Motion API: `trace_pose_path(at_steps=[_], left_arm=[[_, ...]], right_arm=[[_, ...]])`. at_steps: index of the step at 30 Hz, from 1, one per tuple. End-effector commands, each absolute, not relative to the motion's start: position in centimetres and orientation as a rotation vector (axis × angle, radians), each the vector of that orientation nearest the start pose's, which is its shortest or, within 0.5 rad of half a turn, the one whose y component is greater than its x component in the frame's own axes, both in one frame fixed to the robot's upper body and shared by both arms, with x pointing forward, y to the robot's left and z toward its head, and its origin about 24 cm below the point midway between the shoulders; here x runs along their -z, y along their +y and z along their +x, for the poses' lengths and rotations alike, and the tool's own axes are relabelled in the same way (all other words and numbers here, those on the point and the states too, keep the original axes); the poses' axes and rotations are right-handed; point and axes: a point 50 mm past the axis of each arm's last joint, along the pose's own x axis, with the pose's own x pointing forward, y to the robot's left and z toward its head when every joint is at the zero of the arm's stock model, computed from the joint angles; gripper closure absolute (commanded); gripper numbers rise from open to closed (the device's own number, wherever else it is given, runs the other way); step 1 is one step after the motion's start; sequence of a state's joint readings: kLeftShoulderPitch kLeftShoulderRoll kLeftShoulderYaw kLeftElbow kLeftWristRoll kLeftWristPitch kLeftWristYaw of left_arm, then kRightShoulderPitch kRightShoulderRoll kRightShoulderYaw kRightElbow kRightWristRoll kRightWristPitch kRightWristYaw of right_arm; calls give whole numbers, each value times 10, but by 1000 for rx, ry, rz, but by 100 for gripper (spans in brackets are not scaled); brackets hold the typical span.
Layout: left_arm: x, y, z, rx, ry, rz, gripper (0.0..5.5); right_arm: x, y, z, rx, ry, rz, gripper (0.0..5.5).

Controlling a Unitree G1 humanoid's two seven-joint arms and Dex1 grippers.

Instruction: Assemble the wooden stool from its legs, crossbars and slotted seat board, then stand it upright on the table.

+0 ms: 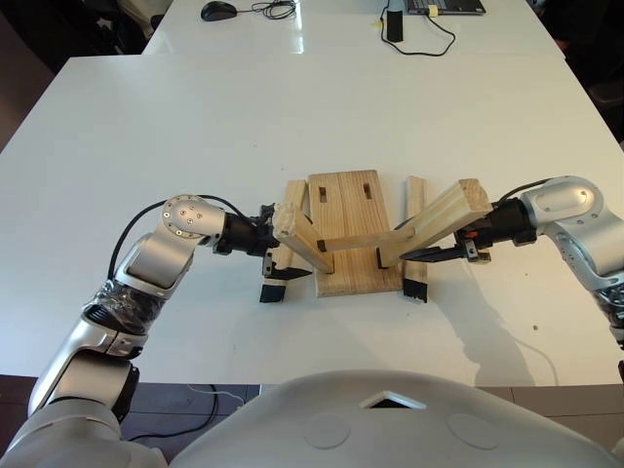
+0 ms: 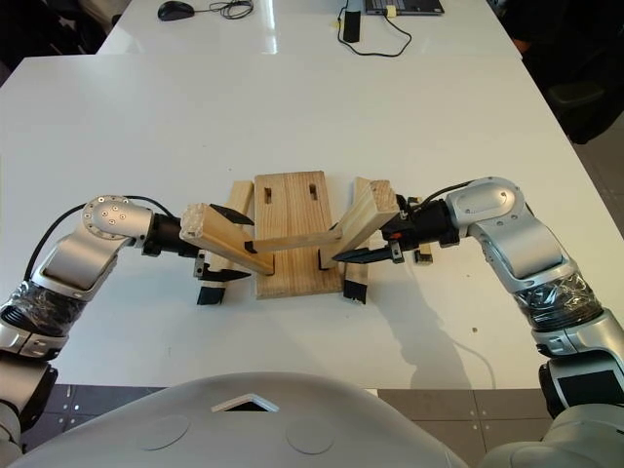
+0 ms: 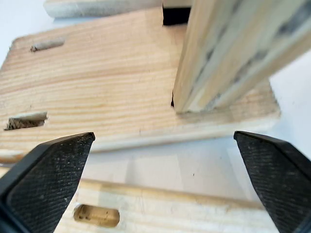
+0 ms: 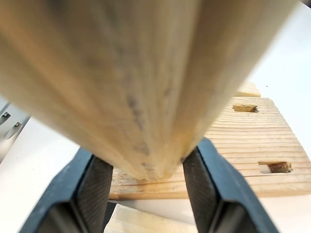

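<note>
R gripper (image 4: 146,160) clamps a tilted stool leg (image 1: 450,214) above the slotted seat board (image 1: 343,210) on the table (image 1: 146,146); L gripper (image 3: 164,138), fingers apart, beside the other leg (image 1: 304,241).

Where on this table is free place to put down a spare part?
Bare table from the seat board to the far edge, and along the near edge. Crowded beside the board: left leg, right leg, loose piece, left gripper, right gripper.

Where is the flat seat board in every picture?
Left eye view: centre, seat board lying flat.
Right eye view: board at centre too.
Left wrist view: board beyond the open jaws.
Right wrist view: board behind the gripped leg.
Shared landmark: its cut slots.
</note>
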State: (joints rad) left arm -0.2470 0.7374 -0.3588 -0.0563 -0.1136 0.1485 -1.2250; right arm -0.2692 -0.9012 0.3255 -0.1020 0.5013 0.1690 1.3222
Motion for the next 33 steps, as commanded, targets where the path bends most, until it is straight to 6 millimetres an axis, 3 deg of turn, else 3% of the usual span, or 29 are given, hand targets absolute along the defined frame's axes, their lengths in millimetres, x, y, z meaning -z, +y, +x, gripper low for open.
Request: trace_pose_path(at_steps=[1,3,4,10,13,19,21,23,26,28,33], left_arm=[[-68,180,243,1459,447,677,22],[-67,182,245,1443,441,685,22],[-67,182,247,1437,437,685,22],[-64,183,246,1410,428,673,22],[-63,183,245,1409,425,673,22],[-62,185,240,1393,420,665,22],[-61,187,236,1373,421,646,22],[-60,189,232,1360,423,630,22],[-56,189,226,1352,430,617,22],[-54,189,225,1359,439,623,22],[-53,188,226,1369,442,640,22]], right_arm=[[-95,-199,229,-1513,486,-441,347],[-98,-199,227,-1495,465,-464,347],[-100,-199,226,-1479,451,-471,313],[-106,-196,228,-1454,416,-510,238],[-110,-200,227,-1439,419,-515,238],[-127,-251,207,-1206,428,-529,238],[-147,-265,203,-1037,294,-457,238],[-169,-268,199,-915,127,-350,238],[-201,-249,193,-851,-132,-169,238],[-227,-225,186,-898,-302,-51,238],[-273,-178,176,-1030,-509,70,238]])
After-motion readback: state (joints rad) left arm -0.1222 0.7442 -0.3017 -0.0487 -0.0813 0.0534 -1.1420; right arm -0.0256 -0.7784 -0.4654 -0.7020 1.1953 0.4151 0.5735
